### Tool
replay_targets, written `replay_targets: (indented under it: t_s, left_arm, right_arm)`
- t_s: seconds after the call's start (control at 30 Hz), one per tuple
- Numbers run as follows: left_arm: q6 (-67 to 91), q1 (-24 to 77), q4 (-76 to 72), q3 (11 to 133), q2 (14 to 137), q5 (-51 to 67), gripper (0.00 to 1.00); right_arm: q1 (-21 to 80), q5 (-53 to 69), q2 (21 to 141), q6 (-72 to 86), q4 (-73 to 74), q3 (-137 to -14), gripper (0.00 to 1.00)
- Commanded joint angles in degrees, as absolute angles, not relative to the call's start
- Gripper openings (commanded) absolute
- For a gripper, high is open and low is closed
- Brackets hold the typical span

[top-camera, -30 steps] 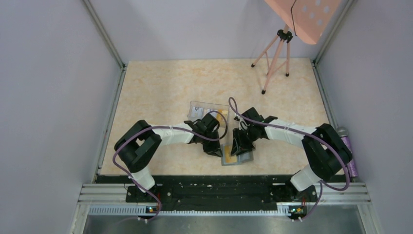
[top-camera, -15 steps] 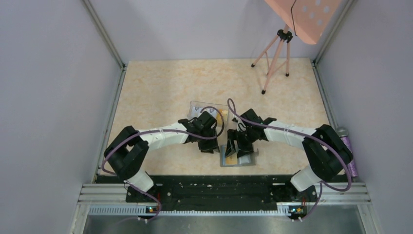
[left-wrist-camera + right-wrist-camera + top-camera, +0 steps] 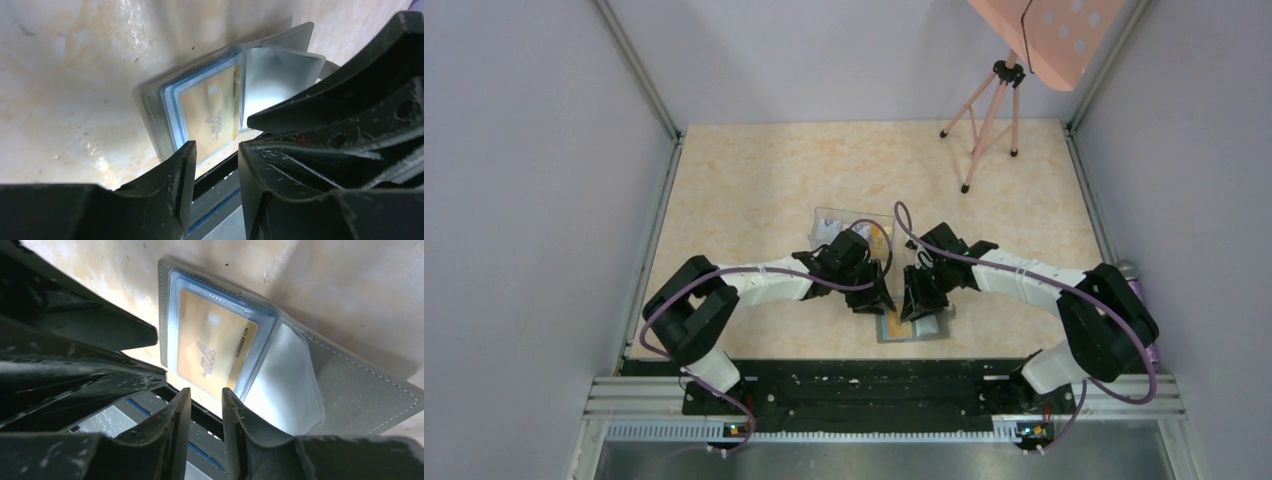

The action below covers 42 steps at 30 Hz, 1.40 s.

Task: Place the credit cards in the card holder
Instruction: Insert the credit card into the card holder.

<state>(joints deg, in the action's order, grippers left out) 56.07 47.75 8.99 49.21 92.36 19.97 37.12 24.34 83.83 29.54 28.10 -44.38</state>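
Note:
The card holder lies open on the table near the front edge, grey outside and light blue inside. One gold credit card sits in its left slot, also seen in the right wrist view. A clear sleeve stands up from the wallet's fold. My left gripper hovers at the wallet's left edge, jaws a little apart and empty. My right gripper hovers just over the wallet, jaws narrowly apart and empty. The two grippers are close together.
A clear plastic compartment box with pale and yellow cards stands just behind the grippers. A pink tripod stands at the back right. The black base rail runs along the near table edge.
My left gripper has risen a little and its jaws have opened partway. My right gripper has barely moved over the wallet. The wallet stays open in place.

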Motion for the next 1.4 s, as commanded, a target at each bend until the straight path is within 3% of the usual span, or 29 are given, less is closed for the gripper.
replay_targets:
  t_s: [0.0, 0.33, 0.6, 1.0, 1.13, 1.37]
  left_arm:
    - [58.53, 47.92, 1.05, 48.29, 95.26, 23.17, 0.42]
    - [57.66, 47.91, 3.65, 48.99, 98.13, 21.48, 0.41]
    - [57.48, 48.16, 3.38, 50.28, 99.36, 22.51, 0.40]
    - [58.77, 48.34, -3.75, 48.72, 97.97, 25.56, 0.37]
    - [59.01, 48.34, -6.15, 47.46, 95.60, 25.84, 0.34]
    - [59.33, 48.34, -8.49, 46.14, 93.37, 26.16, 0.33]
  right_arm:
    - [37.83, 22.63, 84.41, 29.29, 26.39, -44.68, 0.28]
    - [37.88, 19.74, 87.12, 29.21, 26.63, -43.10, 0.17]
    - [37.89, 19.53, 89.05, 28.99, 26.04, -42.22, 0.01]
    - [37.86, 21.50, 88.32, 29.78, 24.27, -41.68, 0.00]
    - [37.75, 22.11, 86.39, 30.46, 24.09, -42.29, 0.06]
    - [37.09, 22.59, 83.89, 31.29, 24.35, -42.87, 0.28]
